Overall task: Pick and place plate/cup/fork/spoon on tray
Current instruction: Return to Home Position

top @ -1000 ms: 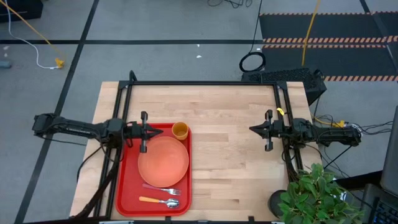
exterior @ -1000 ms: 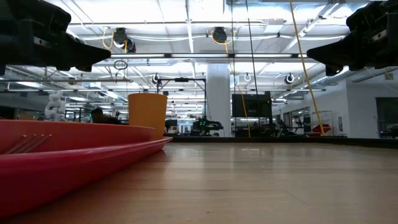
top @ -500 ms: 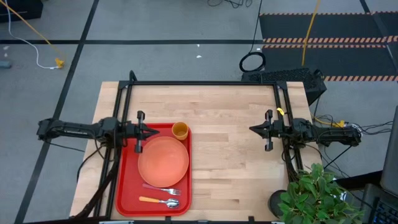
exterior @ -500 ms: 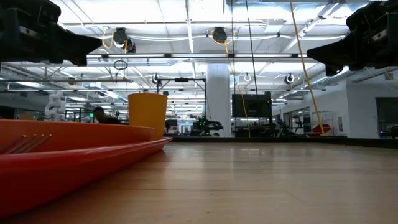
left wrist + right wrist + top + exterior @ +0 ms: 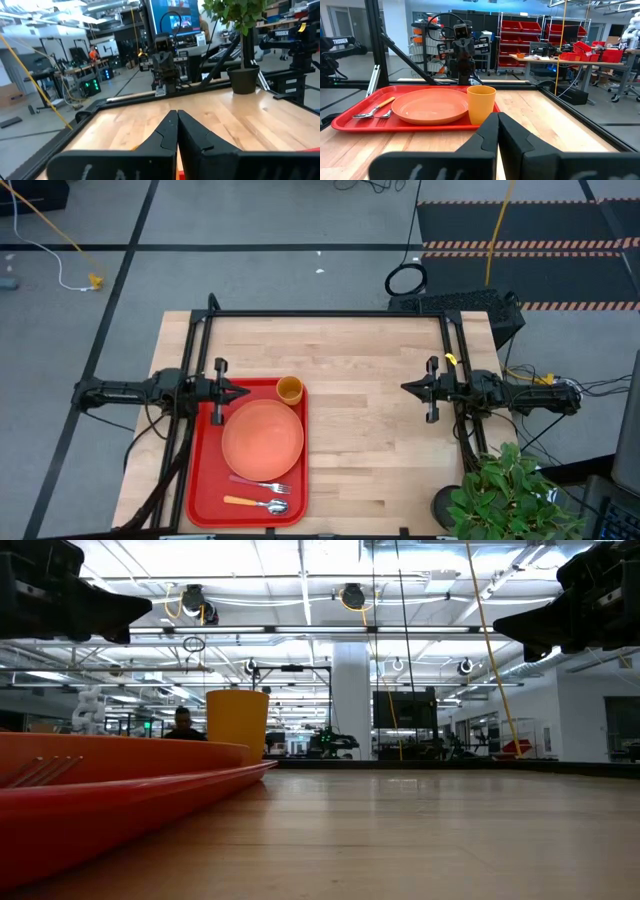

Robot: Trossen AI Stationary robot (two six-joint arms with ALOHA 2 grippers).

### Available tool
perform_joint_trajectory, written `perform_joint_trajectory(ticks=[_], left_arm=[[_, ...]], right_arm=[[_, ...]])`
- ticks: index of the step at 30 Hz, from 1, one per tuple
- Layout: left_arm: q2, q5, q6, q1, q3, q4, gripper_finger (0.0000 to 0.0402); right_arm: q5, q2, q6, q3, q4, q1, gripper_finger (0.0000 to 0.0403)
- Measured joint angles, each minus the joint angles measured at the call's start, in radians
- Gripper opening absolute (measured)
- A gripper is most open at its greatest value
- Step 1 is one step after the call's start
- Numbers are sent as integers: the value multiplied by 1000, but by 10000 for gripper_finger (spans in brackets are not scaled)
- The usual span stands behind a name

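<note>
While the overhead camera gives me the whole layout, with the plate (image 5: 263,437), the cup (image 5: 290,390), the fork (image 5: 262,483) and the spoon (image 5: 258,504) all sitting on the red tray (image 5: 205,480), it tells me little about the fingers. My wrist cameras settle that: the left gripper (image 5: 176,117), hanging above the tray's left far edge, has its fingers pressed together on nothing. The right gripper (image 5: 496,118), over bare table (image 5: 370,430) well to the right of the tray, is likewise closed and empty. From table height I see the cup (image 5: 237,727) rising behind the tray's rim (image 5: 150,785).
</note>
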State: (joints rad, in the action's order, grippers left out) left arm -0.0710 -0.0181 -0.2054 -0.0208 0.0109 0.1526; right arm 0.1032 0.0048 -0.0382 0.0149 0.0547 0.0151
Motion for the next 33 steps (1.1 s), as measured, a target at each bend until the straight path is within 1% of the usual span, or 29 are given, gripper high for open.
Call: perform_joint_trajectory(ticks=[5, 10, 14, 19, 29, 33], left_arm=[[69, 0, -24, 0, 0, -21, 6], [69, 0, -10, 0, 0, -25, 3], [69, 1, -5, 0, 0, -37, 12], [69, 1, -24, 0, 0, -129, 19], [64, 1, -17, 0, 0, -136, 4], [64, 1, -19, 0, 0, -136, 20]], right_arm=[[0, 0, 0, 0, 0, 0, 0], [0, 0, 0, 0, 0, 0, 0], [0, 0, 0, 0, 0, 0, 0], [0, 0, 0, 0, 0, 0, 0], [0, 0, 0, 0, 0, 0, 0], [0, 0, 0, 0, 0, 0, 0]])
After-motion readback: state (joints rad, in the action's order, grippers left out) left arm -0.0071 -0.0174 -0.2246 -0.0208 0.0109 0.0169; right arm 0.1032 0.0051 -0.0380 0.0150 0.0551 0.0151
